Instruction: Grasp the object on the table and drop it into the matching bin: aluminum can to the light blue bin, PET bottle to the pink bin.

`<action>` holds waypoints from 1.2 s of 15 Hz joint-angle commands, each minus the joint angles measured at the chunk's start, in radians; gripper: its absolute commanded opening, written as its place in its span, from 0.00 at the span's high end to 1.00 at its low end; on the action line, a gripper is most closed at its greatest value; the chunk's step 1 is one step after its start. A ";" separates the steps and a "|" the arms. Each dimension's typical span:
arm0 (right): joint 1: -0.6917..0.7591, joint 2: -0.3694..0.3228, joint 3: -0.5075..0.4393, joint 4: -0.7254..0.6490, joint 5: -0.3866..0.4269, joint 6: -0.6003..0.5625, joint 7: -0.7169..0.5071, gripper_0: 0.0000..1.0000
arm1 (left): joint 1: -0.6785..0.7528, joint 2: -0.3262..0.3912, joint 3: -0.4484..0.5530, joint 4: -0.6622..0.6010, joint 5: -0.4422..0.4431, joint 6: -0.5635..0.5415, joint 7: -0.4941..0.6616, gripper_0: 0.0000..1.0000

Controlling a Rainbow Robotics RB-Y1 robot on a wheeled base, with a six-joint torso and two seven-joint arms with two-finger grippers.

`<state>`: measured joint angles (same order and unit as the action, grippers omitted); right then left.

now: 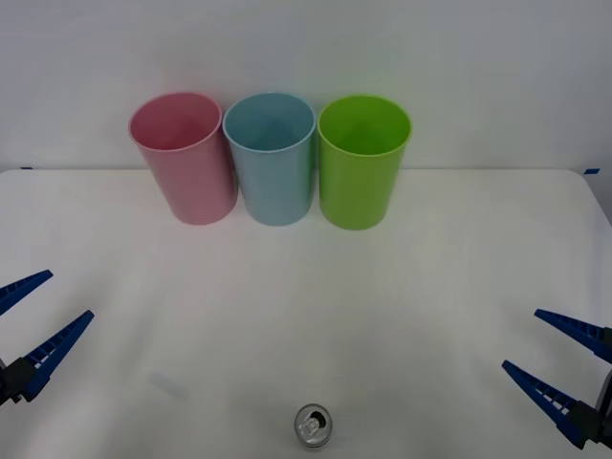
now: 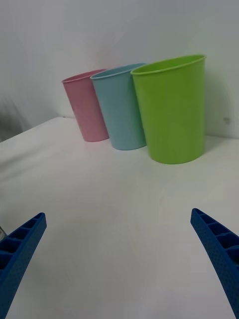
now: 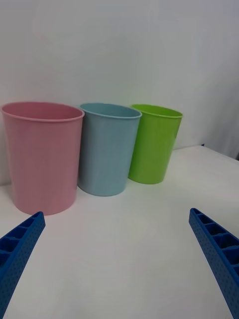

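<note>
Small silver-topped, dark-sided aluminum can (image 1: 313, 426) upright on white table (image 1: 287, 316), well short of tall pale blue plastic bin (image 1: 273, 158), untouched. Left gripper (image 1: 27, 328) & right gripper (image 1: 559, 368) flank can, both spread wide, empty. Grasp, carry, drop all pending.

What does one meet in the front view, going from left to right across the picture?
Left end effector → pink bin → light blue bin → green cup → right end effector. The aluminum can is left out.
</note>
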<state>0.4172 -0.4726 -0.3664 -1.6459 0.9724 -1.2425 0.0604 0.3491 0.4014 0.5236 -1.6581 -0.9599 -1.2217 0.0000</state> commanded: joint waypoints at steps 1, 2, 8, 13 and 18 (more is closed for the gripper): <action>-0.008 -0.008 0.032 0.000 0.043 -0.002 0.021 0.00 | 0.000 0.000 0.000 0.000 0.000 0.000 0.000 0.00; -0.011 -0.009 0.047 0.000 0.048 -0.002 0.030 0.00 | 0.000 0.000 0.000 0.000 0.000 0.000 0.000 0.00; -0.066 -0.009 0.155 0.000 0.143 0.000 0.079 0.00 | 0.000 0.000 0.000 0.000 0.000 0.000 0.000 0.00; -0.120 -0.011 0.267 0.017 0.203 -0.002 0.101 0.00 | 0.000 0.000 0.000 0.000 0.000 0.000 0.000 0.00; -0.227 -0.009 0.376 0.132 0.239 -0.071 0.139 0.00 | 0.000 0.000 0.000 0.000 0.000 0.000 0.000 0.00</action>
<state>0.2030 -0.4829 -0.0055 -1.5235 1.2039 -1.3046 0.1925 0.3490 0.4014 0.5236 -1.6581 -0.9599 -1.2217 0.0000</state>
